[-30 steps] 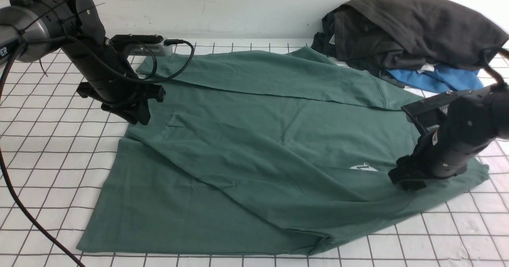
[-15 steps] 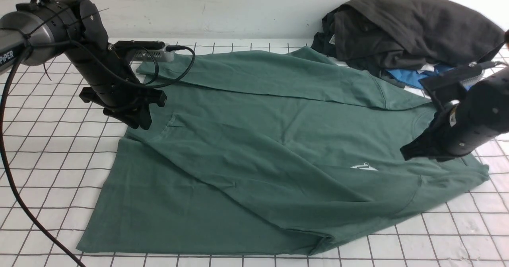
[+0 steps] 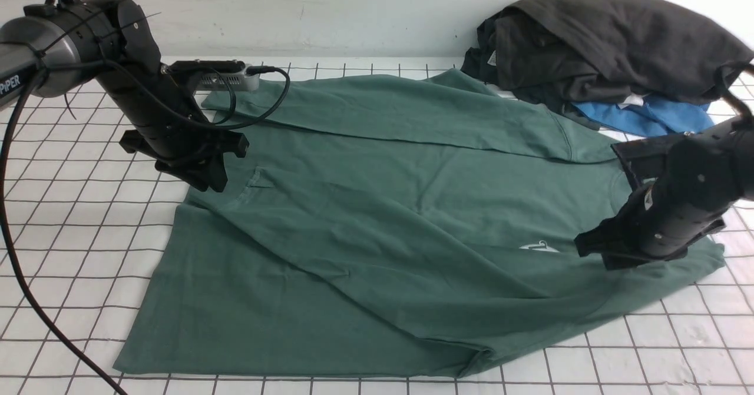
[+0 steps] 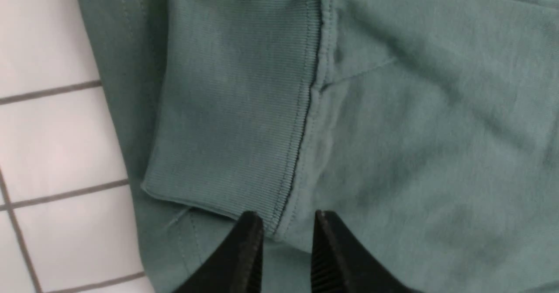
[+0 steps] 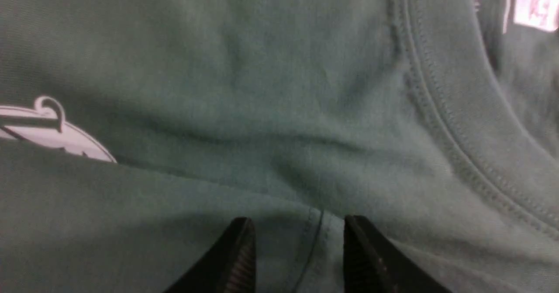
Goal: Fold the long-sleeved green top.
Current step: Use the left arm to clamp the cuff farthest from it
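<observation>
left gripper: jaws a narrow gap apart, nothing pinched, right over the ribbed cuff. right gripper: jaws wider, empty, above a seam btwn collar & white logo. prob. between folds; next move needs both to drop & pinch fabric. green long-sleeved top lies spread on gridded table, sleeves laid over body, few creases.
</observation>
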Available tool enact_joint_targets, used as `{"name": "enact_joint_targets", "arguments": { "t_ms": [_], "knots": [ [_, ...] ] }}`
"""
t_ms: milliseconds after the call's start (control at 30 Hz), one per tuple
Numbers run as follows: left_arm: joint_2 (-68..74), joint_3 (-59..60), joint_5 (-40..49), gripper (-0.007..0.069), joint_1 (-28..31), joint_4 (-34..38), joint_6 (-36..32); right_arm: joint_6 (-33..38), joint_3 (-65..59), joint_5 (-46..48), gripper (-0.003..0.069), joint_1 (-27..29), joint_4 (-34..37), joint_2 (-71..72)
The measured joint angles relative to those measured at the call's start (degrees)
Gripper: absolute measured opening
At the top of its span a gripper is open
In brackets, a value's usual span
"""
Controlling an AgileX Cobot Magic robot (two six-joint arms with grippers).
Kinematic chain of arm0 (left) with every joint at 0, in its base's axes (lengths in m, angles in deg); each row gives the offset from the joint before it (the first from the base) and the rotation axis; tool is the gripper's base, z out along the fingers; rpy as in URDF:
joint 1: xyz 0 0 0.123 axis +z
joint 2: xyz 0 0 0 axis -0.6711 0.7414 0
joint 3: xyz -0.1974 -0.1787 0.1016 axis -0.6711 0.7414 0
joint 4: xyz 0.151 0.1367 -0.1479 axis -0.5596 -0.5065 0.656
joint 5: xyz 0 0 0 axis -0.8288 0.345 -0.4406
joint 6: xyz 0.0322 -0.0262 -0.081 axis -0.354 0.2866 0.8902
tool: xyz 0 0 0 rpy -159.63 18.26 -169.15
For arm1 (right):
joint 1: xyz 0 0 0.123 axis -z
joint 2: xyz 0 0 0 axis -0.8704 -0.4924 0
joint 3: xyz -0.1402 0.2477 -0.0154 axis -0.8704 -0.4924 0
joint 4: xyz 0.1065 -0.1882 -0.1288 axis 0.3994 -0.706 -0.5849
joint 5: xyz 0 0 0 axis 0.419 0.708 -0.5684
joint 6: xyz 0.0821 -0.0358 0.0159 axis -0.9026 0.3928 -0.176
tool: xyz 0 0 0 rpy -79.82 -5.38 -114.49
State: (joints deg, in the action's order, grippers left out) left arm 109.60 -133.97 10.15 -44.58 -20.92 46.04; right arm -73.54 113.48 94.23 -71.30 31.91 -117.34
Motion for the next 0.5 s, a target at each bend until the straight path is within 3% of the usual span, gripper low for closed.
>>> {"name": "enact_joint_targets", "arguments": {
  "t_ms": [133,167,200,233,300,500],
  "knots": [
    [0.0,0.0,0.4,0.0154,0.0,0.0,0.0,-1.8,0.2,-1.0,0.0275,0.0,0.83,-0.96],
    [0.0,0.0,0.41,0.0154,0.0,0.0,0.0,-2.03,0.22,-1.24,0.0192,0.0,1.2,-1.01],
    [0.0,0.0,0.41,0.0154,0.0,0.0,0.0,-2.03,0.22,-1.24,0.0181,0.0,1.19,-1.01],
    [0.0,0.0,0.41,0.0154,0.0,0.0,0.0,-2.1,0.22,-1.58,0.0097,0.0,1.03,-1.01],
    [0.0,0.0,0.41,0.0154,0.0,0.07,0.0,-2.17,0.22,-1.65,0.0027,0.0,0.23,-0.87],
    [0.0,0.0,0.58,0.0154,0.0,0.07,0.0,-2.77,0.02,-1.24,0.0003,0.0,-2.46,4.53]
  ]
}}
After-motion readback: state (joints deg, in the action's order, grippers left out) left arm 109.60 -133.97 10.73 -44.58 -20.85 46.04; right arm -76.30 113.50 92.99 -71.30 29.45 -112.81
